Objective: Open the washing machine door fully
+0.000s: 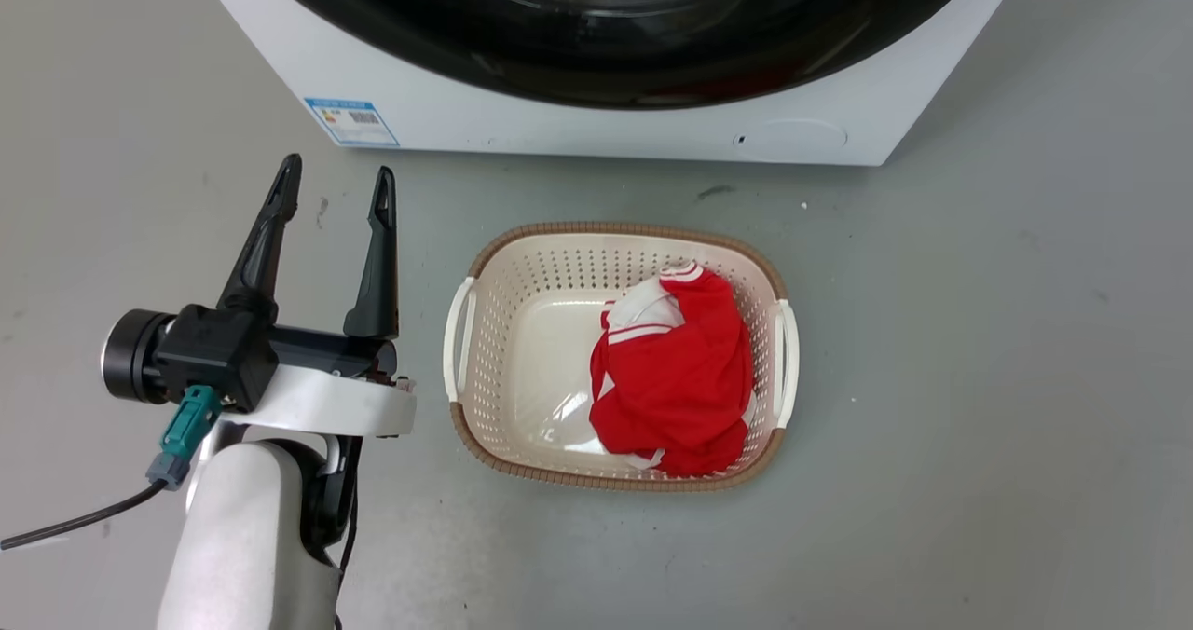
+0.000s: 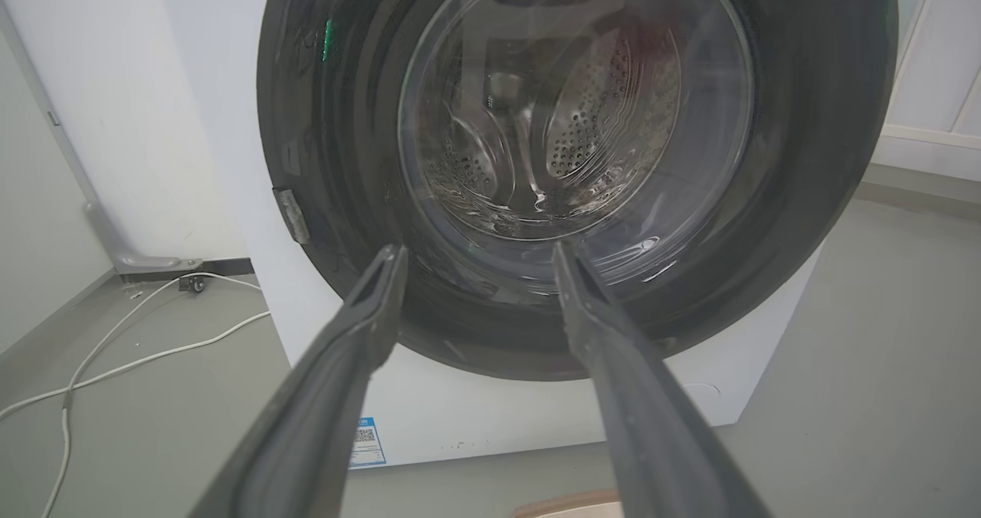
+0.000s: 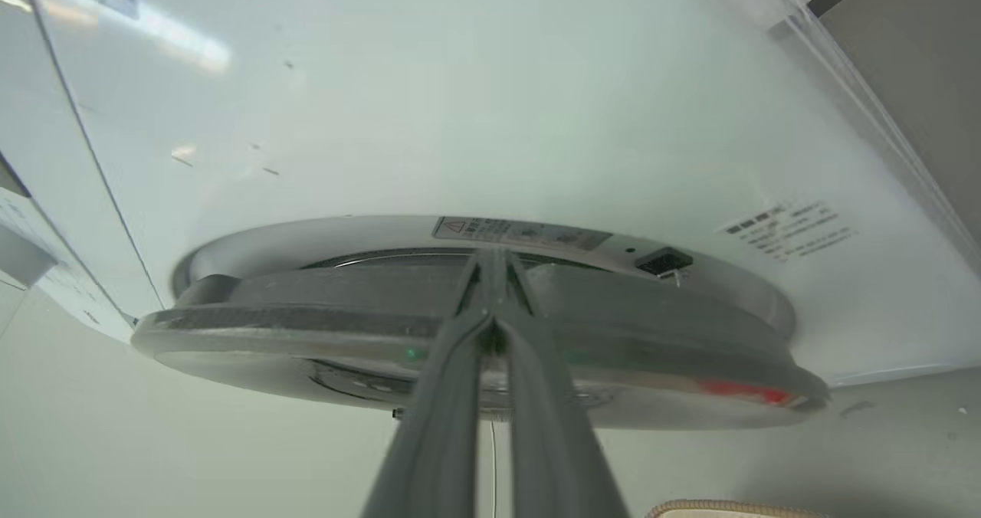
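Observation:
The white washing machine (image 1: 578, 131) stands at the top of the head view, its glossy black washing machine door (image 1: 615, 52) facing me. In the left wrist view the door (image 2: 812, 158) shows its clear glass bowl and the steel drum behind it. My left gripper (image 1: 335, 173) hangs open and empty over the floor, short of the machine's lower left corner; its fingers (image 2: 360, 334) point at the door's lower half. In the right wrist view the door (image 3: 306, 319) is edge-on, standing slightly off the white front. My right gripper (image 3: 494, 261) is shut, tips reaching over the door's rim into that narrow gap.
A cream laundry basket (image 1: 615, 231) holding a red and white garment (image 1: 671, 378) sits on the grey floor in front of the machine. A blue label (image 1: 352, 121) and a round cap (image 1: 792, 134) mark the machine's lower front. A white cable (image 2: 138, 349) lies on the floor beside the machine.

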You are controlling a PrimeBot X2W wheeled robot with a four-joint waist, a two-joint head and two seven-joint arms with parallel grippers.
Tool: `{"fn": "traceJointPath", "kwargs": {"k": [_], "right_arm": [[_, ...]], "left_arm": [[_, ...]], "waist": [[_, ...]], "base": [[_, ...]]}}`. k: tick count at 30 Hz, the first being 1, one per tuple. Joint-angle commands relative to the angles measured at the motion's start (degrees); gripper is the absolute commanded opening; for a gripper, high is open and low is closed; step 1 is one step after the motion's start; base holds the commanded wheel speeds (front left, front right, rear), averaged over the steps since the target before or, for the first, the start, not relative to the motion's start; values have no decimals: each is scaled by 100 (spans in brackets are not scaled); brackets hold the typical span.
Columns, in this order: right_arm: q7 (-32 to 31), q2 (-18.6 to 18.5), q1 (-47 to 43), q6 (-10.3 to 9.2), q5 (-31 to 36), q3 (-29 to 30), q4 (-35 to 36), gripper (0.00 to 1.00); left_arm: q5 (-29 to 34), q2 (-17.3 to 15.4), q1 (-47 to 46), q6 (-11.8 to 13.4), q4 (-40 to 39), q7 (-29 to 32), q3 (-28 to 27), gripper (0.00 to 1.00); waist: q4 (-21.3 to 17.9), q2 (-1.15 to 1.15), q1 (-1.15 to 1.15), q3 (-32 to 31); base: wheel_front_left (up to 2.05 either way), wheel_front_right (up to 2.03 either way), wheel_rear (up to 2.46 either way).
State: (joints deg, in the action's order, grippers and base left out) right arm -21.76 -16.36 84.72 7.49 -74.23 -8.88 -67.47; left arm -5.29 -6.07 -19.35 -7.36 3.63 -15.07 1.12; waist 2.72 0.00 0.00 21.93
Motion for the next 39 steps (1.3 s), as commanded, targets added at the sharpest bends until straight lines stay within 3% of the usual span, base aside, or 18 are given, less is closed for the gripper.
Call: {"fn": "traceJointPath", "kwargs": {"k": [1, 17, 29, 39], "right_arm": [[-40, 65, 166, 0, 78, -60, -131, 0], [-318, 308, 625, 0, 344, -193, -596, 0], [-1511, 275, 316, 0, 94, -150, -348, 0], [-2601, 426, -364, 0, -142, -210, 35, 0]], "left_arm": [[-16, -5, -110, -5, -39, -15, -7, 100], [-35, 51, -334, -17, -116, -15, 48, 100], [-31, 62, -314, -18, -40, -15, 53, 100], [-14, 61, -95, -18, 124, -15, 88, 100]], "waist": [[45, 0, 0, 139], [136, 0, 0, 549], [62, 0, 0, 412], [-16, 0, 0, -108]], "base": [[0, 0, 0], [0, 0, 0], [0, 0, 0], [0, 0, 0]]}}
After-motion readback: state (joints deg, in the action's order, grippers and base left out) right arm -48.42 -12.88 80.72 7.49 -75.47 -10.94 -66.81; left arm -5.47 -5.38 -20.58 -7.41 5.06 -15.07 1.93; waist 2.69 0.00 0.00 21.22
